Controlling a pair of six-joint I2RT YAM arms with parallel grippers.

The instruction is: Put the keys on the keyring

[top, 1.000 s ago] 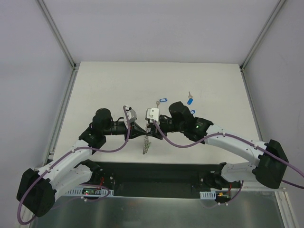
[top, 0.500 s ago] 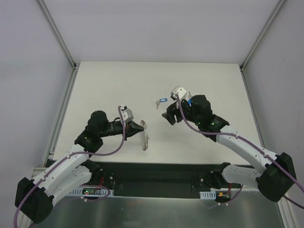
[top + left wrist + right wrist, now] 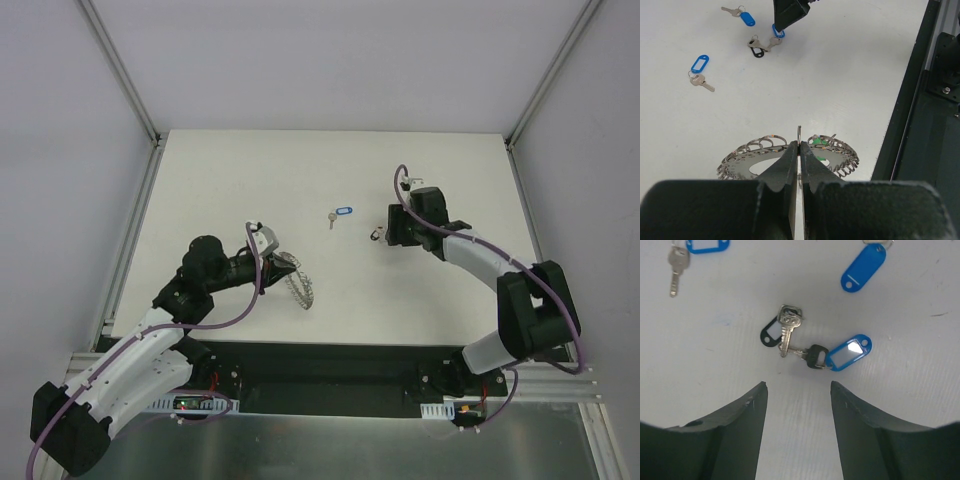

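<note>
My left gripper (image 3: 279, 262) (image 3: 799, 145) is shut on a thin wire loop at the rim of the keyring (image 3: 298, 283), holding that edge up. The keyring is an open metal ring edged with small wire loops, with a green spot (image 3: 819, 143). My right gripper (image 3: 383, 233) (image 3: 797, 386) is open and empty, just above two touching keys: one with a dark grey tag (image 3: 771, 333) and one with a blue tag (image 3: 851, 352). Another blue-tagged key (image 3: 340, 213) (image 3: 700, 64) lies alone to the left. A third blue tag (image 3: 863, 267) lies further back.
The white table (image 3: 250, 180) ends at a black rail with the arm bases along its near edge (image 3: 935, 100). Aluminium frame posts (image 3: 120, 70) rise at the back corners.
My right gripper left the keyring and swung back and to the right, over the keys. My left gripper drew back a little to the left with the keyring.
</note>
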